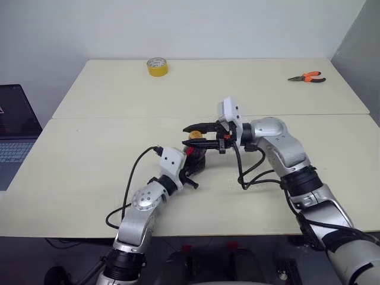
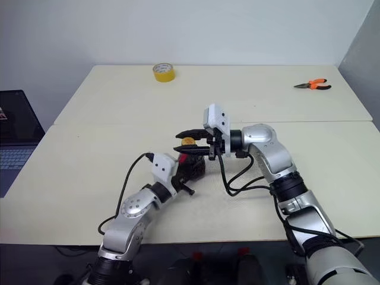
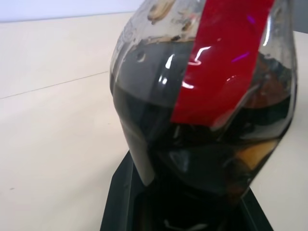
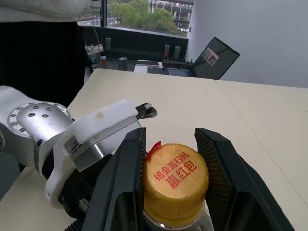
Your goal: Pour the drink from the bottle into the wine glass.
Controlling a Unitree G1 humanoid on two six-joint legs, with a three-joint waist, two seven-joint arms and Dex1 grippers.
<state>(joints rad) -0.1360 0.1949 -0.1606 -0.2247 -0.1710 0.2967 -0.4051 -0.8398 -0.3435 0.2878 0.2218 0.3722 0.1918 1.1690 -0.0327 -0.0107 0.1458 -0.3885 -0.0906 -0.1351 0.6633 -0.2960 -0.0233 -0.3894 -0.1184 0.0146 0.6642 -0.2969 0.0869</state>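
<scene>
Near the bench [image 1: 89,178] middle, the left hand [image 1: 191,161] grasps the bottle [image 3: 207,96] low on its body. The right hand [image 4: 171,159] reaches in level, fingers straddling the yellow cap [image 4: 175,185]. Whether they touch it is unclear, and the hands hide most of the bottle.

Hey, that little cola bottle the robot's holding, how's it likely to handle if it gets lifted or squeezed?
The bottle looks mostly full of dark drink, so probably heavy for its size. Its thin clear plastic likely dents under squeezing. The rounded, glossy body may be slippery.

Two cream tables [image 1: 89,172] butted edge to edge carry a yellow tape roll [image 1: 157,67] and orange-handled pliers [image 1: 307,77] at the far side, and a laptop [image 1: 15,127] at the robot's left.
</scene>
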